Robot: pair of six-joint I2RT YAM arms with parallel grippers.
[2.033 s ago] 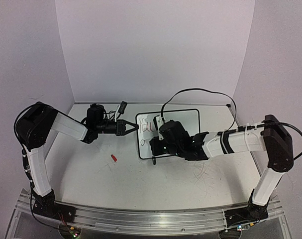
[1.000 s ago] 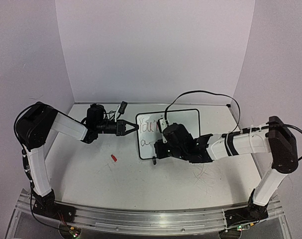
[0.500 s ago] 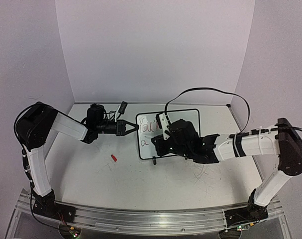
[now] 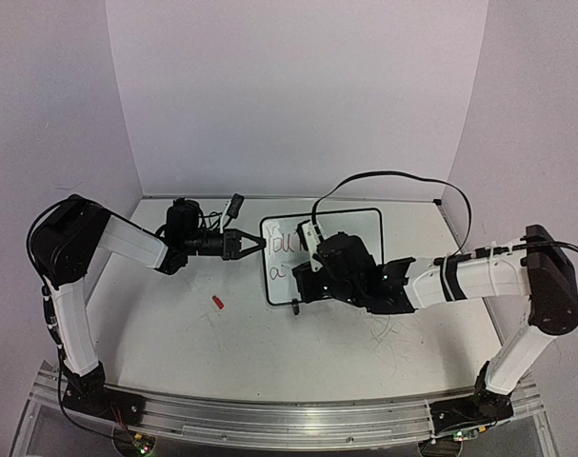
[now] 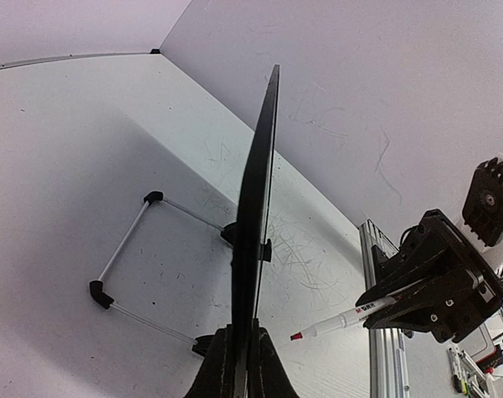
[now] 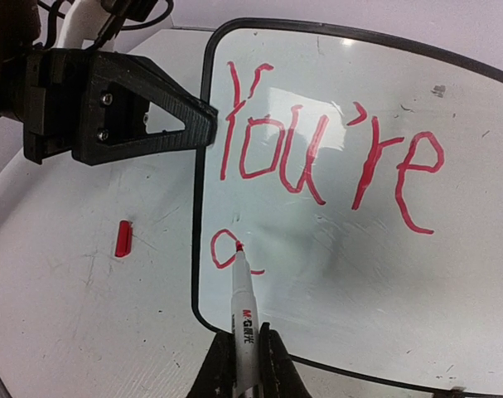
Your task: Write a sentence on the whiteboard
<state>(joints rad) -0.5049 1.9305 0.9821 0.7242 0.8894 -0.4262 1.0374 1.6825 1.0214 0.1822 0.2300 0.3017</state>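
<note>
Pale lilac walls point(image 4: 298, 95) close in a scuffed white table point(image 4: 174, 352). Near its middle stands the whiteboard point(image 4: 363, 227), black-framed and propped up on a thin wire stand point(image 5: 99, 293) with black feet. My left claw point(image 4: 258, 244) reaches in from the left and is pinched shut on the whiteboard's left edge, one finger on each face. From my left wrist I see the whiteboard edge-on, rising straight out from between my fingers. My right claw point(image 6: 247, 352) is closed tight on a marker point(image 6: 243, 303), a white barrel with black print and a red tip, which points away from me at the whiteboard's face. The sentence point(image 6: 317, 162) on the whiteboard is red: "You're" runs across the upper part, and below it, near the left edge, sits one small looped letter. The marker's tip hovers in front of that loop, just short of the whiteboard. On the table to the left of the whiteboard, apart from it, lies a small red cap point(image 6: 123, 239). A black cable point(image 4: 393, 174) arcs up from my right wrist over the far side of the whiteboard. Grey scribble marks point(image 4: 388, 333) show on the table just in front of my right arm.
</note>
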